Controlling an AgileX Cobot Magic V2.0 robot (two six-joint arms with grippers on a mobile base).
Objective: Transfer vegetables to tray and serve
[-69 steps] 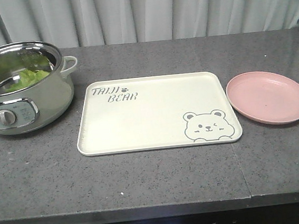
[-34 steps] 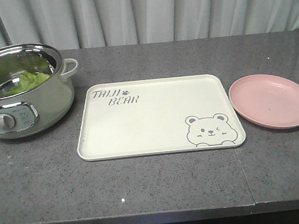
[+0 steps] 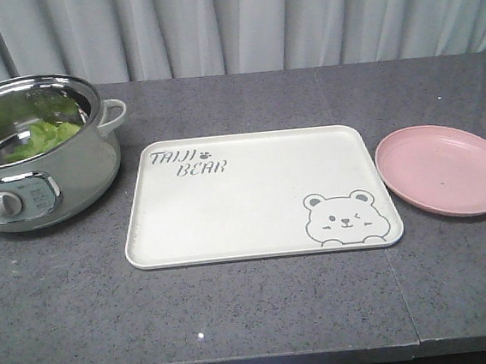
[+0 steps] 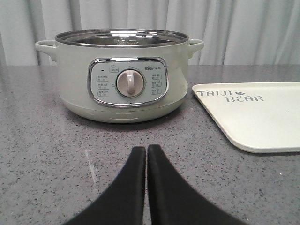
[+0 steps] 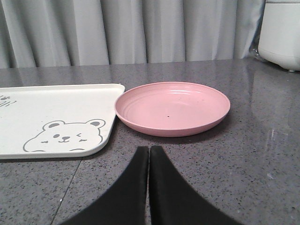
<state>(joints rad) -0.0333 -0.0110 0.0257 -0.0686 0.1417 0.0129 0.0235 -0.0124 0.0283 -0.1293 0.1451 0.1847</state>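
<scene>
At the left end of the grey speckled stone desk [image 3: 239,320], a pale green electric pot with a steel rim [image 3: 70,177] is cut off by the frame edge. Inside it lies the bright green ruffled lettuce leaf [image 3: 45,135], partly hidden by the pot wall and blurred among reflections. The cream rectangular plastic bear tray [image 3: 253,198] sits mid-desk, just beside a round pink plate [image 3: 445,168]. The left hand [image 4: 146,151] faces the pot and the right hand [image 5: 149,151] faces the plate. Each has its black fingers pressed together, holding nothing

one tray [image 3: 254,207], one plate [image 3: 445,171], one pot [image 3: 87,167], one lettuce clump [image 3: 45,136], one left tool [image 4: 146,148], one right tool [image 5: 149,149].
</scene>
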